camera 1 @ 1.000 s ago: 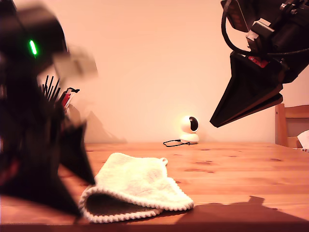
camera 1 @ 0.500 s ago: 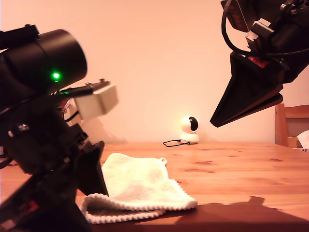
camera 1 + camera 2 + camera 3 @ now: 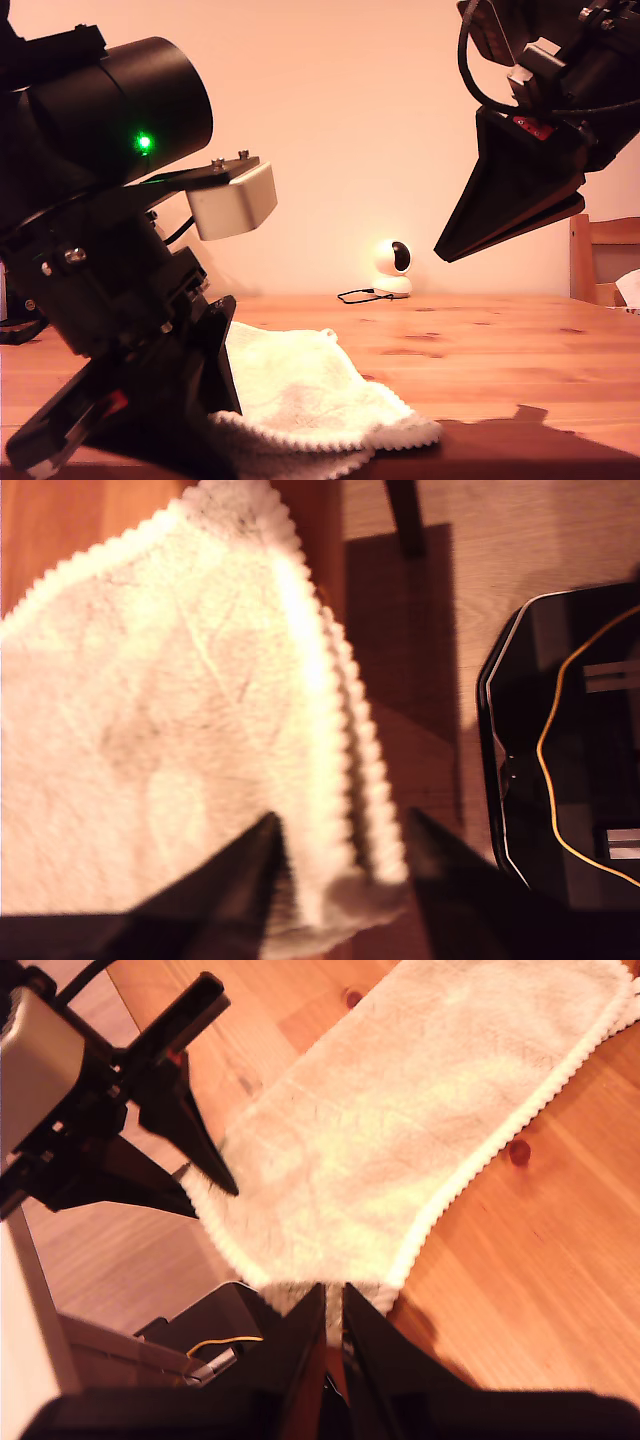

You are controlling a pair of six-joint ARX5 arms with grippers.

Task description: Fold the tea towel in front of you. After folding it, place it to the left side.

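My first end effector (image 3: 340, 825) pinched the tea towel's (image 3: 320, 400) bunched hem, low in the exterior view's left on the worktop (image 3: 500, 360). The towel's length ran away from it. My second end effector (image 3: 332, 1295) hung high, pressed together and farther off.

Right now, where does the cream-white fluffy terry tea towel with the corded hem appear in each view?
Exterior view: tea towel low, left of centre, on the brown wooden table.
First wrist view: tea towel spreads away from my first gripper, hem between its fingers.
Second wrist view: tea towel stretches away from my second gripper.
Shared landmark: the table's wood.
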